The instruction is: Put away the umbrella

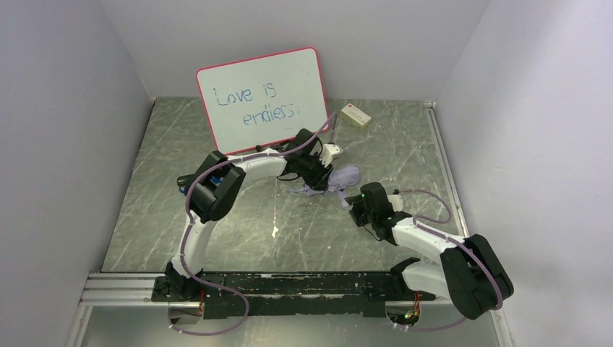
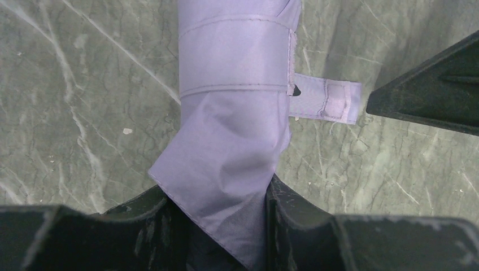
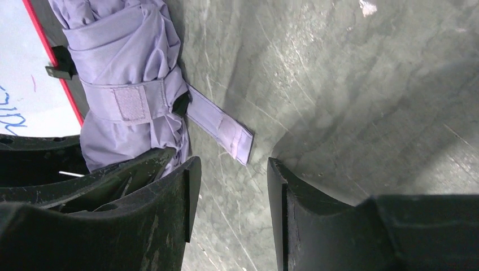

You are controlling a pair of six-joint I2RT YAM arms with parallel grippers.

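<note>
- The table is the biggest thing we see. It is grey-green stone with pale lines in it.
- A whiteboard with a red rim stands at the back edge of the table, a bit to the left. It has blue writing on it. It is not part of our job.
- The umbrella lies near the middle of the table, in front of the whiteboard. It is pale purple. It is folded shut and rolled into a fat bundle, so we think the big part of the job is done.
- The left claw is clamped on one end of the umbrella. The purple cloth is squeezed between its two fingers.
- The right claw is just beside the umbrella, low over the table. Its fingers are apart, and we see only bare table between them.
- A small pale box lies near the back edge, to the right of the whiteboard. Nothing touches it.
- The strap goes round the bundle.
- The loose end of the strap sticks out sideways, just in front of the right claw. A fuzzy patch on the band shows bare, so we think the strap is not shut yet. What is left, we guess, is to take that end, pull it round and press it down. We cannot see any place where the umbrella should go after that.
</note>
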